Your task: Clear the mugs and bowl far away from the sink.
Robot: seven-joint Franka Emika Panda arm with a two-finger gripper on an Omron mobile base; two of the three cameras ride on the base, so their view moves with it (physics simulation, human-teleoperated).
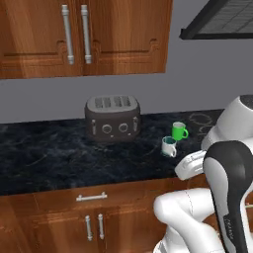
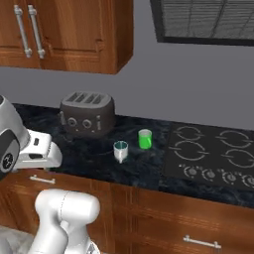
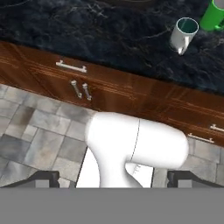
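Observation:
A bright green mug (image 1: 179,131) (image 2: 145,139) (image 3: 214,15) stands upright on the black marble counter (image 1: 49,153). Just in front of it stands a white mug with a teal inside (image 1: 169,147) (image 2: 120,150) (image 3: 183,34). My gripper (image 3: 116,179) is open, its two dark fingertips (image 3: 43,178) spread wide with nothing between them. It hangs in front of the counter's edge and looks down at the cabinet fronts and tiled floor, well short of both mugs. The bowl and the sink are out of view.
A dark four-slot toaster (image 1: 112,118) (image 2: 87,114) sits on the counter left of the mugs. A black cooktop (image 2: 213,154) lies to their right. Wooden wall cabinets (image 1: 79,34) hang above, and drawers with metal handles (image 3: 71,66) run below the counter.

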